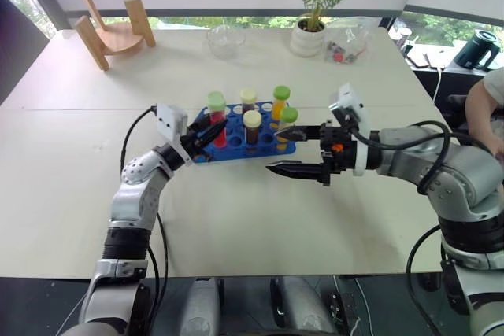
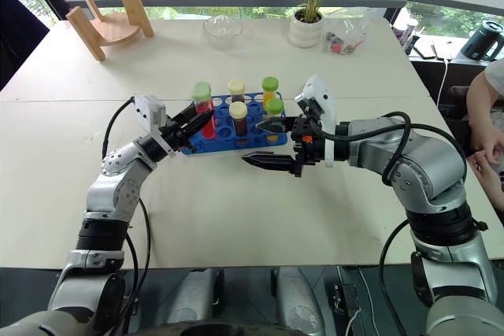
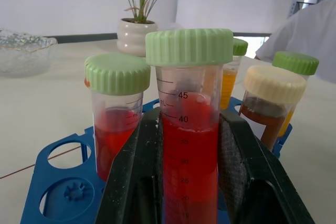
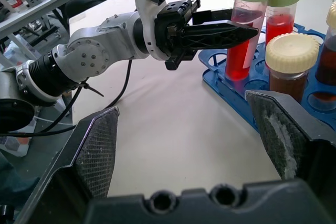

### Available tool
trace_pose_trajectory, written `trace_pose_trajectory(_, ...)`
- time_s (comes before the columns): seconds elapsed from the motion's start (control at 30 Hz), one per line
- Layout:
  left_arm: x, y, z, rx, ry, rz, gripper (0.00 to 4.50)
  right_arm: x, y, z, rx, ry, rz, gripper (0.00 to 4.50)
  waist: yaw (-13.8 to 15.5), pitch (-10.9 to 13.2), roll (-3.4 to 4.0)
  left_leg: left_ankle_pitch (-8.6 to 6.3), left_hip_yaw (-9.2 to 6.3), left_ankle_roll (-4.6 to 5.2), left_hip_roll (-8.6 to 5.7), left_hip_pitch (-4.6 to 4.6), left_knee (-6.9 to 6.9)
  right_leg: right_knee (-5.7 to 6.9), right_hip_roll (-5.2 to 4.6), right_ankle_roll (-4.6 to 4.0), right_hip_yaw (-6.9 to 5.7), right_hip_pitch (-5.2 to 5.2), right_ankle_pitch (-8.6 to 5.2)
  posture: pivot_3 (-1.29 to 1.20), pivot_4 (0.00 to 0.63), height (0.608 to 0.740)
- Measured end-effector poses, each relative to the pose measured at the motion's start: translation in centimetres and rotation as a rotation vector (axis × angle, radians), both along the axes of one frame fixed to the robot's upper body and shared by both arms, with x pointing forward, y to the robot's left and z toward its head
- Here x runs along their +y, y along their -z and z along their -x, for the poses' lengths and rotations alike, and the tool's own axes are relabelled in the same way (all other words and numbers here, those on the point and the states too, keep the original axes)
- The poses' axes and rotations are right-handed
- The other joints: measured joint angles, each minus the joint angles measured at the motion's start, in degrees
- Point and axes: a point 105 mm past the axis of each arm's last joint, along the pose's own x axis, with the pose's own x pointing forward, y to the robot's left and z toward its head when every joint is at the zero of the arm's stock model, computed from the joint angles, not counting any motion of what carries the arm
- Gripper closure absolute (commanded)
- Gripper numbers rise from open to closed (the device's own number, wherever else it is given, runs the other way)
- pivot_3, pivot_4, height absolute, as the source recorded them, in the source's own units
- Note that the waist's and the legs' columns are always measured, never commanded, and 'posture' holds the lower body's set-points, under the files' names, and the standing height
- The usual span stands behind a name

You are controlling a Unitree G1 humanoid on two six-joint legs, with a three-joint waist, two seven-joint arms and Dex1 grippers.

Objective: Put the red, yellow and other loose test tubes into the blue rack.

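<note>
The blue rack (image 1: 236, 152) stands mid-table, with brown tubes under cream caps (image 1: 252, 125) and orange tubes under green caps (image 1: 281, 101) upright in its holes. At its left end my left gripper (image 1: 206, 133) is shut on a green-capped red test tube (image 3: 189, 145) that stands upright in the rack. A second red tube (image 3: 116, 124) stands just behind it. My right gripper (image 1: 276, 151) hangs open at the rack's right front corner, holding nothing; its fingers (image 4: 97, 150) point towards the left gripper (image 4: 231, 30).
At the far side of the table stand a wooden stand (image 1: 114, 33), a glass bowl (image 1: 226, 39), a potted plant (image 1: 311, 33) and a clear container (image 1: 346, 45). A person's arm (image 1: 482, 108) shows at the right edge, and cables trail from both arms.
</note>
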Motion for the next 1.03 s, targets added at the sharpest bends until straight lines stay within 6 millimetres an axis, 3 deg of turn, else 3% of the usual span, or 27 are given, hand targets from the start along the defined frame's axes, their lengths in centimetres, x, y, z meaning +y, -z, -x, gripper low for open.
trace_pose_trajectory(0.13,0.2,0.9,0.2,0.038,0.007,-0.011,0.27,0.2,0.0,0.0,0.002,-0.004,-0.008,0.23,-0.05,0.0,0.0,0.0,-0.01,0.0,0.0,-0.01,-0.01,0.0,0.0,0.0,-0.01,-0.01,0.0,0.0,0.15,0.74)
trace_pose_trajectory(0.17,0.4,0.8,0.2,0.041,0.0,-0.019,0.03,0.2,0.0,0.0,0.002,-0.004,-0.008,0.23,-0.06,0.0,0.0,0.0,-0.02,0.0,0.01,-0.01,-0.01,0.0,0.01,0.0,-0.01,-0.01,0.0,0.0,0.15,0.74)
trace_pose_trajectory(0.3,1.6,-0.3,1.0,0.044,0.004,-0.091,0.03,0.0,0.5,0.1,0.018,-0.004,-0.008,0.23,-0.19,0.01,-0.01,0.0,-0.02,0.0,0.01,-0.01,-0.05,-0.03,0.01,0.0,-0.01,-0.01,-0.01,0.0,0.15,0.74)
trace_pose_trajectory(0.4,3.5,-0.5,2.9,0.088,0.027,-0.189,0.03,-0.6,1.8,0.4,0.072,0.001,0.003,0.23,-0.48,0.02,0.01,-0.02,0.0,0.02,0.04,0.0,-0.15,-0.04,0.01,-0.01,0.0,-0.06,-0.03,0.0,0.15,0.74)
trace_pose_trajectory(0.5,5.7,1.3,5.7,0.222,0.064,-0.302,0.03,-2.2,3.9,1.1,0.153,0.018,0.051,0.23,-0.43,0.03,0.01,-0.03,0.02,0.04,0.06,-0.04,-0.19,-0.08,0.0,-0.02,0.0,-0.12,-0.06,0.0,0.15,0.74)
trace_pose_trajectory(0.57,7.5,3.5,9.3,0.381,0.135,-0.449,0.03,-3.7,6.2,2.1,0.232,0.034,0.1,0.23,-0.45,0.05,-0.01,-0.06,0.1,0.06,0.07,-0.04,-0.23,-0.13,-0.03,-0.07,0.03,-0.16,-0.1,0.0,0.15,0.74)
trace_pose_trajectory(0.67,8.8,5.2,11.9,0.515,0.197,-0.518,0.03,-4.1,7.5,2.5,0.271,0.038,0.108,0.23,-0.36,0.1,0.08,-0.05,0.19,0.06,0.09,-0.04,-0.19,-0.13,-0.04,-0.3,0.07,-0.22,-0.23,0.0,0.15,0.74)
trace_pose_trajectory(1.03,8.3,4.9,11.9,0.521,0.225,-0.499,0.03,-2.6,9.7,2.4,0.282,0.02,0.102,0.23,-0.35,0.08,0.05,-0.05,0.29,0.06,0.18,-0.08,-0.23,-0.27,0.0,-0.18,0.09,-0.26,-0.14,0.0,0.15,0.74)
